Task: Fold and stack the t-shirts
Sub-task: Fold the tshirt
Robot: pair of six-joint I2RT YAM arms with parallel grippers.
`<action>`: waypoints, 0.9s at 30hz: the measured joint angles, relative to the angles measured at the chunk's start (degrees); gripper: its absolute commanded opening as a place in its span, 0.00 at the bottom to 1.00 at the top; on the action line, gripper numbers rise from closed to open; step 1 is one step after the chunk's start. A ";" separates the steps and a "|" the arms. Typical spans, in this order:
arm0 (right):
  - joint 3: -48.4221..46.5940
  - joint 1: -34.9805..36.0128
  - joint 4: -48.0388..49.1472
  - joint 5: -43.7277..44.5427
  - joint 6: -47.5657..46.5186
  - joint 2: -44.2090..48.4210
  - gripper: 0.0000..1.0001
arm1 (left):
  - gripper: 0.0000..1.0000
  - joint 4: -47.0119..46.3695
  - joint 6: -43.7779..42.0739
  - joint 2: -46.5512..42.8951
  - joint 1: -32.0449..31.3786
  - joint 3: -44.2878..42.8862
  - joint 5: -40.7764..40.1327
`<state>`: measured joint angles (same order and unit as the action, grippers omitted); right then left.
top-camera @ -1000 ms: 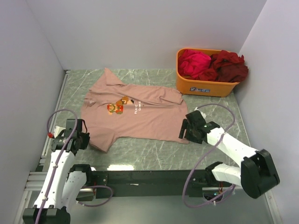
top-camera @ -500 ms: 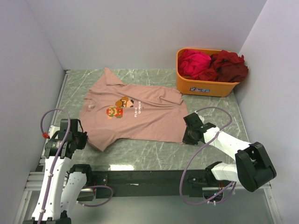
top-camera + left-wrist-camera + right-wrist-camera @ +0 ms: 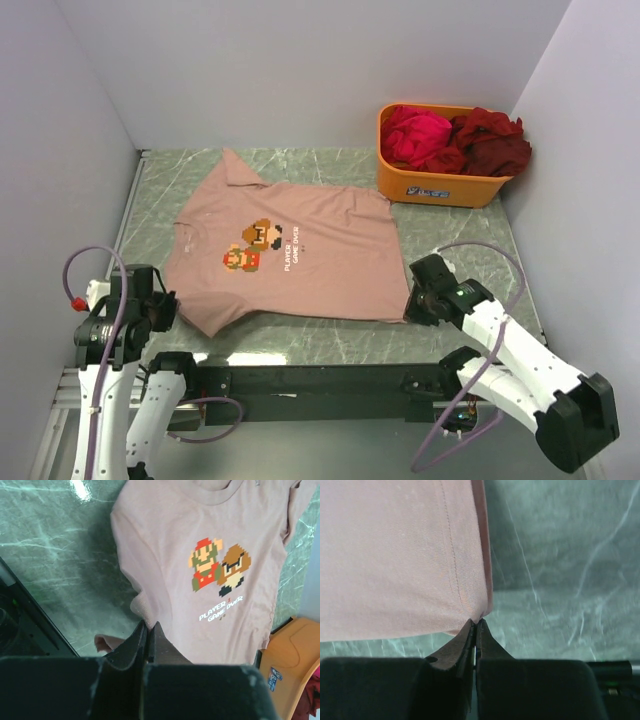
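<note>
No fold is made yet: the salmon-pink t-shirt [image 3: 300,265] is spread print-up on the counter [image 3: 460,240], its near sleeve clamped by the left jaws, its hem corner by the right jaws. A magenta shirt [image 3: 418,135] and a dark red shirt [image 3: 492,140] are heaped in the orange tub [image 3: 435,189] (nothing stacked).

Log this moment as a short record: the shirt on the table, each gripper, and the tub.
shirt on table: pink t-shirt, spread flat, print up, unfolded
left gripper: shut on the pink t-shirt at its near sleeve
right gripper: shut on a hem corner of the pink t-shirt
orange tub: far right corner, holds magenta shirt and dark red shirt
table: green marbled top
</note>
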<state>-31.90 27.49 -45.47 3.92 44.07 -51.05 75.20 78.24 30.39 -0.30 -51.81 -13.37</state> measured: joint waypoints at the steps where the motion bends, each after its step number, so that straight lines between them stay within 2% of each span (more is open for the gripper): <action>1: 0.00 0.02 -1.38 -0.44 0.20 1.07 0.03 | 0.01 0.26 -0.04 -0.17 0.00 -0.22 0.04; 8: -0.02 0.04 -4.68 -2.95 0.57 2.69 0.05 | 0.01 1.11 -0.61 -0.42 0.00 0.04 0.57; 15: -5.03 0.02 -4.59 -2.19 -1.11 -4.57 0.06 | 0.01 -2.60 -1.77 3.15 0.00 0.07 1.42; 19: -9.51 -0.72 -3.96 -1.25 -2.45 -7.85 0.06 | 0.01 -9.01 -4.79 9.11 0.00 0.07 3.54; 27: -18.69 -5.99 -2.19 -0.33 -7.41 -17.33 0.06 | 0.01 -23.17 -9.49 27.87 0.00 -1.07 7.37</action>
<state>-50.59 21.50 -47.66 3.60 36.67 -68.38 52.03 68.75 58.26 -0.30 -52.88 -6.00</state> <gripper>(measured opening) 0.066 0.027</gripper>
